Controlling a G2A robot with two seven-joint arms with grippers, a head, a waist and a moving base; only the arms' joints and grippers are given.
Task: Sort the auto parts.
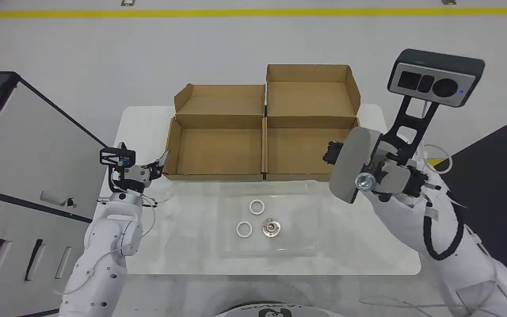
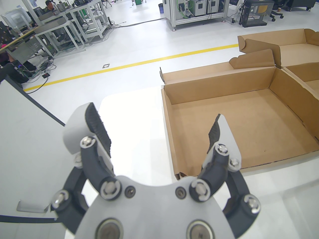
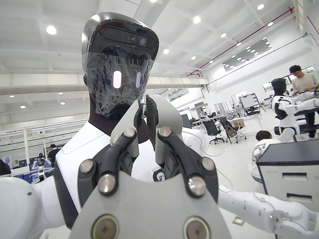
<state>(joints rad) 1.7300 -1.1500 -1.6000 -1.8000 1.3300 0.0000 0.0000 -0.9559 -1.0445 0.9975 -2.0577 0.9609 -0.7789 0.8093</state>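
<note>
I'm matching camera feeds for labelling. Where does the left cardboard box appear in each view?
Top view: left cardboard box at the table's far side, beside the second box, near the left gripper.
Left wrist view: right of centre, just beyond the open fingers.
Right wrist view: camera faces the ceiling, away from the table; right gripper shut on a small metal part.
Shared landmark: the yellow floor line beyond the boxes.
</note>
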